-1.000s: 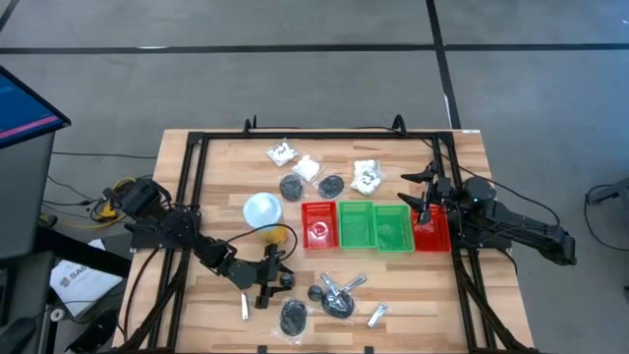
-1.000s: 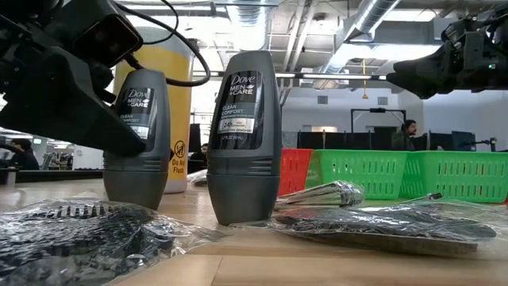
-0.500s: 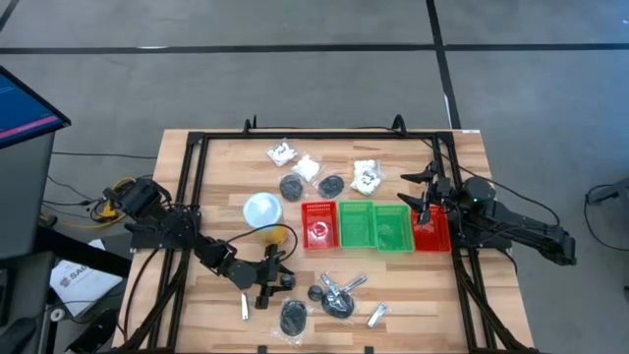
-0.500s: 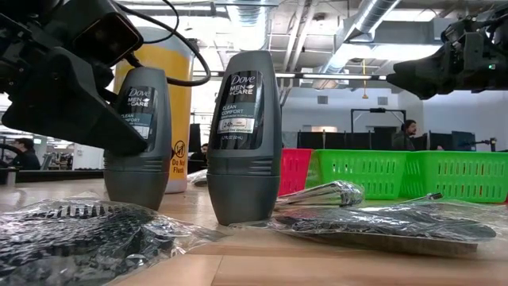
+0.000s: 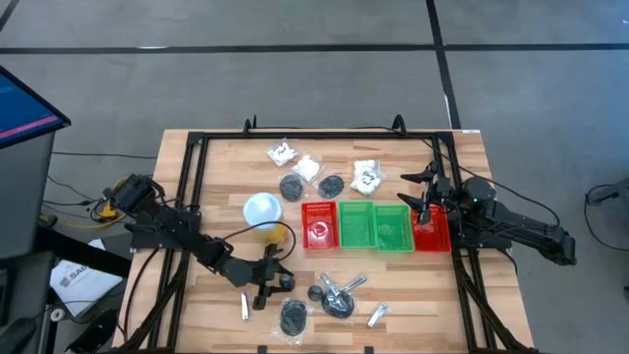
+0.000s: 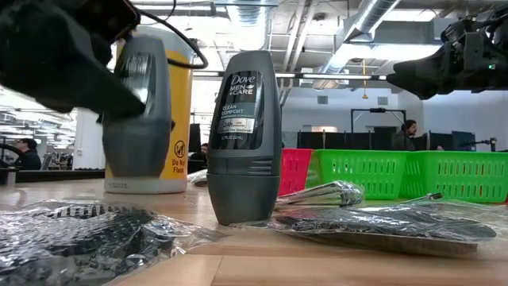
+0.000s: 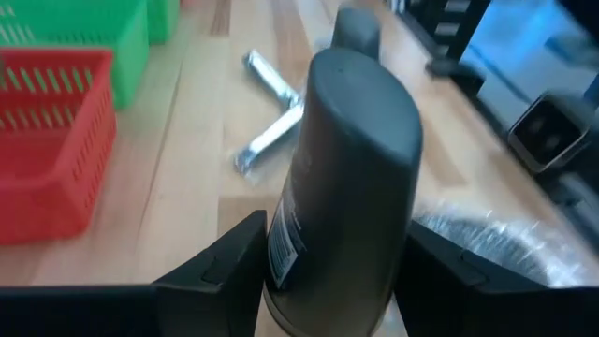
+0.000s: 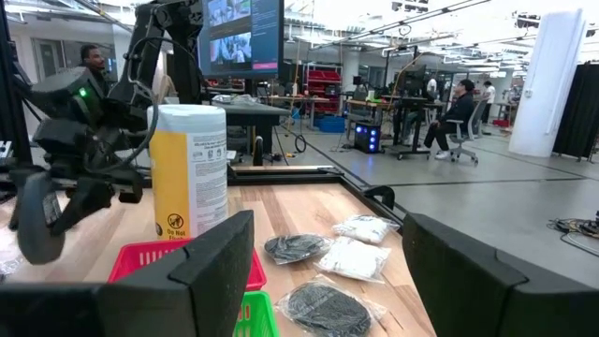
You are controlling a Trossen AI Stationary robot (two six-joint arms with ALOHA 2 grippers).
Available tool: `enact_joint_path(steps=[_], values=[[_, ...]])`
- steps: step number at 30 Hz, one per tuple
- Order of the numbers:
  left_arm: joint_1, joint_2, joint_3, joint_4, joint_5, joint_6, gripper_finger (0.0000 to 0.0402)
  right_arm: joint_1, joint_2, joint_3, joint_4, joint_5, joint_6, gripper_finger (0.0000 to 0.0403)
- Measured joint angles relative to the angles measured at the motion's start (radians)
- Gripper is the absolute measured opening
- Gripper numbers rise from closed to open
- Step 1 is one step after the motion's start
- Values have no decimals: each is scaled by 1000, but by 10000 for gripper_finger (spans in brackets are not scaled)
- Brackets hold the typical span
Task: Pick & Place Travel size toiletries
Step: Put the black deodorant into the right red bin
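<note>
Near worktop edge, low view: two dark bagged discs (image 6: pixel 71 230) (image 6: pixel 381 224) lie flat in crinkly clear film, ribbed texture under it. A crumpled silvery tube (image 6: pixel 321 193) lies just behind them.

Left gripper (image 7: pixel 337 253) is closed on the held roll-on (image 7: pixel 351 140), one finger on each side of the lower body. It's a dark grey matte plastic bottle with a rounded dome cap and a small label. It is tilted in the wrist view. Low view shows its base clear of the wood, which the overhead view can't show.

Second roll-on (image 6: pixel 244 139) stands upright on the worktop just beside it. Same shape, with the Dove Men+Care label readable in the low view only.

The overhead view places the left gripper (image 5: pixel 267 285) near the near edge, left of centre. The wrist view adds two crossed silvery tubes (image 7: pixel 271 94) on the wood beyond.

Mid-worktop: yellow-and-white canister (image 5: pixel 262 211) with white lid, then a row of mesh plastic bins (image 5: pixel 373 226), red and green.

Right gripper (image 5: pixel 421 197) hovers over the red bin at the right end with fingers spread wide and nothing between them.

Far edge: white lumpy packets (image 5: pixel 307 167) and two more dark discs (image 5: pixel 293 185).
</note>
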Motion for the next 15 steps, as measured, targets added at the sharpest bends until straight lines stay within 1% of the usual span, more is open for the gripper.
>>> enact_joint_path(steps=[7, 10, 15], values=[[0, -104, 1, 3, -11, -24, 178, 0, 0, 0, 2, 0, 25, 260], [0, -148, 7, -2, -12, 3, 178, 0, 0, 0, 24, 0, 56, 260], [15, -186, 96, -73, -15, 80, 178, 0, 0, 0, 40, 0, 55, 260]])
